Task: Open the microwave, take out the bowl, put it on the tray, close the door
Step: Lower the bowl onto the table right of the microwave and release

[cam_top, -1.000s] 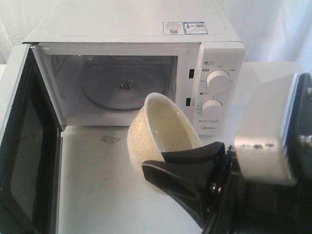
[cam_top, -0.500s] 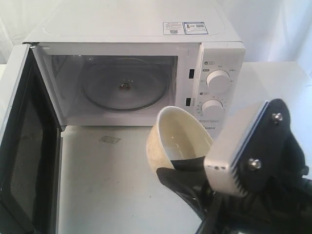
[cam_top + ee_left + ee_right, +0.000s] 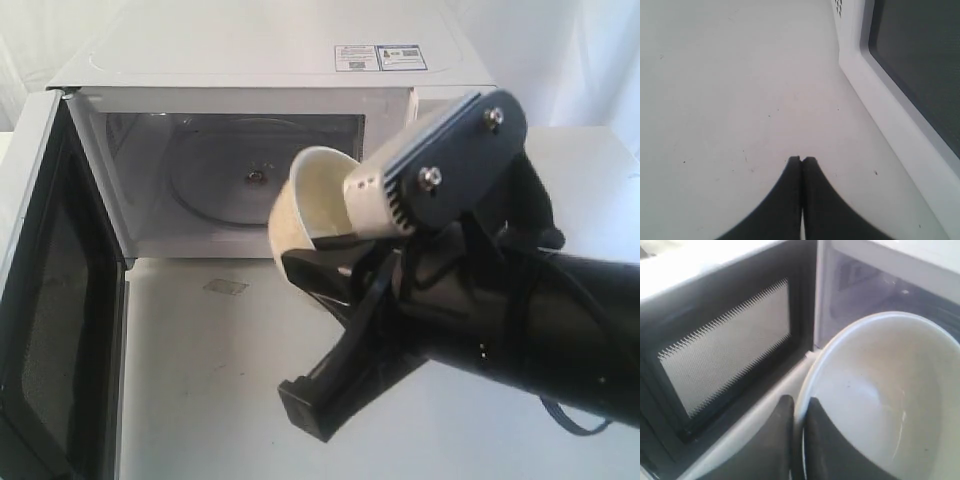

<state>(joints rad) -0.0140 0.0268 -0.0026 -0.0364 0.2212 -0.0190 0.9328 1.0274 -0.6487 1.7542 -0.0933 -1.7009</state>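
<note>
The white microwave [image 3: 270, 60] stands at the back with its door [image 3: 50, 300] swung wide open to the left; the glass turntable [image 3: 230, 185] inside is bare. My right gripper [image 3: 320, 265] is shut on the rim of the cream bowl [image 3: 315, 195], holding it tilted in the air in front of the cavity. In the right wrist view the bowl [image 3: 885, 395] fills the right half of the frame, its rim pinched by the right gripper [image 3: 799, 402], with the door [image 3: 725, 350] behind. My left gripper [image 3: 801, 160] is shut and empty over the table beside the door [image 3: 910, 75]. No tray is in view.
The right arm's black body [image 3: 520, 310] and white wrist camera housing [image 3: 430, 175] cover the microwave's knobs and the table's right side. A small grey mark [image 3: 225, 287] lies on the white table [image 3: 200, 380] in front of the cavity.
The right arm has swung back and a little left, carrying the bowl toward the cavity; its wrist now hides the knobs. The door and left gripper have not moved.
</note>
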